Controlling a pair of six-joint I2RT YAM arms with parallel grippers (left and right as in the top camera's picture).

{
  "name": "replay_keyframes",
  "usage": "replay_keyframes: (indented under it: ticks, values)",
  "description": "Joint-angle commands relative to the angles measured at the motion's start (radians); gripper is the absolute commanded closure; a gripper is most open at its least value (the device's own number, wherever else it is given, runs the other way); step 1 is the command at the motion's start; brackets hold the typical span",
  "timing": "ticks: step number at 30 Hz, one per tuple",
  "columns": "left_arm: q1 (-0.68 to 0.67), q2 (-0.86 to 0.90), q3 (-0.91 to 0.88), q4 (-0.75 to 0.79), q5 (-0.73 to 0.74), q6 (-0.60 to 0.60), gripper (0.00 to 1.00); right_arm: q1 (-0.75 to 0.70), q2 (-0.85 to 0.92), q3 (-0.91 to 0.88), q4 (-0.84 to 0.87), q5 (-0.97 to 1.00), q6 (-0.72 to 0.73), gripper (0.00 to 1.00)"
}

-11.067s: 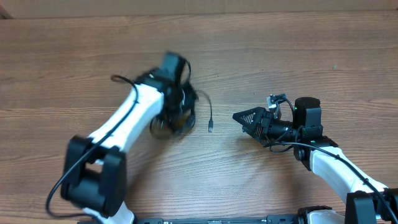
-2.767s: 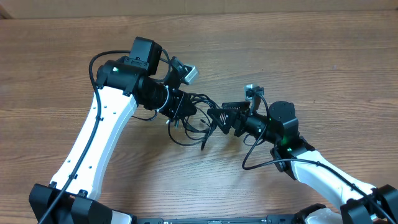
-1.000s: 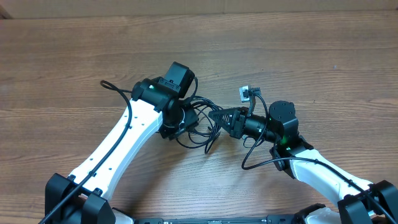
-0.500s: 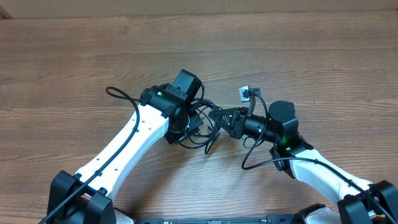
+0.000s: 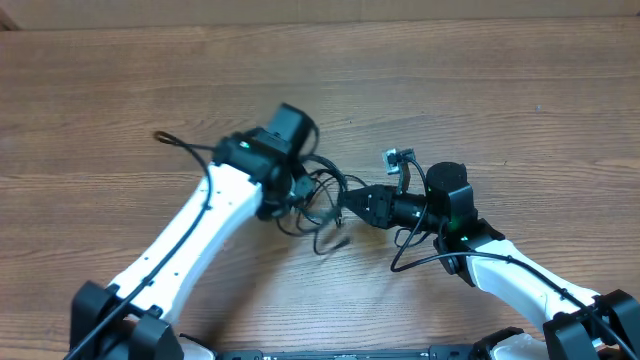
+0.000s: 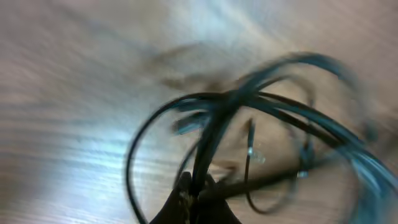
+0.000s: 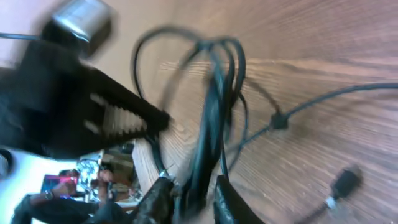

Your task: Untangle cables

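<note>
Cables held above the desk, a knot of loops. Left arm (image 5: 190, 240) meets the knot's left side, jaws closed on a strand bundle. Right arm (image 5: 530, 280) meets its right side, jaws straddling strands, grip uncertain. The knot's long axis runs between both jaws, with a loose plug (image 7: 342, 185) just beside it.

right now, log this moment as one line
phase: untangling | left gripper: shut on cables | right gripper: straddling cables, grip unclear | cables: tangled bunch between both grippers
</note>
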Motion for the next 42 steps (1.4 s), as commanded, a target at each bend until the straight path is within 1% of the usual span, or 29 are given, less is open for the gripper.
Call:
replay_keyframes:
  ticks: [1,3,5,6,7,9,15,17,21,23,27,30,32,36,39,40,41,42]
  values:
    - [0.060,-0.087,0.111,-0.010,-0.039,0.137,0.96,-0.023,0.002,0.003,-0.023,0.007,-0.007,0.77]
    - [0.083,-0.116,0.144,-0.012,-0.038,0.167,0.96,-0.035,0.002,0.003,-0.053,0.029,-0.007,0.59]
    - [0.095,-0.144,0.159,-0.010,-0.031,0.170,0.96,-0.042,0.002,0.003,-0.068,0.027,-0.007,0.30]
    - [0.096,-0.157,0.161,-0.008,-0.031,0.169,0.96,-0.043,0.002,0.003,-0.071,0.026,-0.007,0.21]
    - [0.096,-0.167,0.161,-0.008,-0.032,0.169,0.96,-0.043,0.002,0.003,-0.069,0.016,-0.006,0.10]
    - [0.096,-0.178,0.161,-0.009,-0.029,0.169,0.96,-0.042,0.002,0.003,-0.047,-0.018,-0.007,0.00]
    - [0.096,-0.176,0.161,-0.008,-0.002,0.154,0.96,0.009,0.002,0.003,0.071,-0.089,0.005,0.00]
    - [0.096,-0.176,0.161,-0.008,-0.002,0.108,0.96,0.040,0.002,0.003,0.105,-0.089,0.005,0.00]
    - [0.096,-0.176,0.161,-0.009,0.017,-0.039,0.96,0.107,0.002,0.003,0.152,-0.080,0.006,0.00]
    - [0.095,-0.174,0.160,-0.009,0.029,-0.082,0.96,0.134,0.002,0.003,0.177,-0.060,0.038,0.00]
    - [0.084,-0.164,0.160,-0.031,0.032,-0.171,0.96,0.178,0.002,0.003,0.239,0.038,0.151,0.00]
    - [0.073,-0.157,0.160,-0.050,0.037,-0.246,0.96,0.203,0.002,0.003,0.249,0.145,0.172,0.00]
    - [0.068,-0.155,0.159,-0.050,0.042,-0.251,0.96,0.205,0.002,0.003,0.255,0.177,0.209,0.00]
    - [0.056,-0.155,0.159,-0.048,0.038,-0.251,0.96,0.211,0.002,0.003,0.337,0.179,0.291,0.00]
    - [0.039,-0.153,0.159,-0.045,0.034,-0.261,0.96,0.223,0.002,0.003,0.391,0.183,0.320,0.00]
    - [0.028,-0.151,0.159,-0.045,0.030,-0.275,0.96,0.230,0.002,0.003,0.400,0.188,0.323,0.05]
    - [0.019,-0.149,0.159,-0.044,0.031,-0.286,0.96,0.236,0.002,0.004,0.399,0.198,0.323,0.12]
    - [0.006,-0.144,0.159,-0.045,0.031,-0.307,0.96,0.243,0.002,0.004,0.395,0.209,0.323,0.16]
